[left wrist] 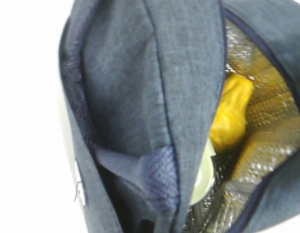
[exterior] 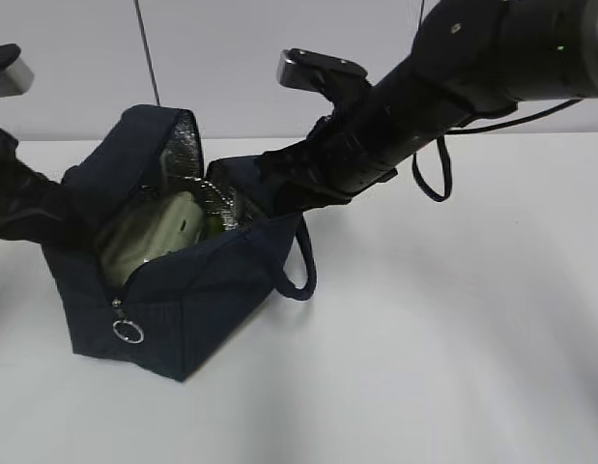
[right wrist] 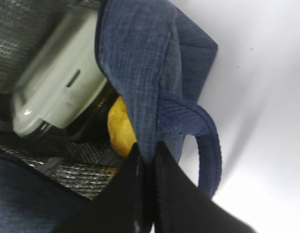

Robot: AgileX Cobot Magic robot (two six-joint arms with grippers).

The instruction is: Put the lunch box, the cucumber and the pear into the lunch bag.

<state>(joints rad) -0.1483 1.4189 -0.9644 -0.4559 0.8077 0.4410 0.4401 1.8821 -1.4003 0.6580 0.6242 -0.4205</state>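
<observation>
The navy lunch bag point(exterior: 192, 300) stands open on the white table. The lunch box point(exterior: 154, 232) with its sage-green lid lies inside on the silver lining, and also shows in the right wrist view point(right wrist: 57, 82). The yellow pear point(right wrist: 121, 128) lies inside beside the box, and shows in the left wrist view point(left wrist: 229, 116). A dark green sliver point(exterior: 213, 220) beside the box may be the cucumber. My right gripper point(right wrist: 147, 155) is shut on the bag's right rim. My left gripper point(exterior: 67, 217) holds the bag's left flap point(left wrist: 125, 87); its fingers are hidden by fabric.
The bag's loop handle point(exterior: 303, 271) hangs down on its right side. The metal zipper ring point(exterior: 128, 331) hangs at the front corner. A black cable point(exterior: 436, 174) dangles from the right arm. White table point(exterior: 453, 338) stretches to the right and front.
</observation>
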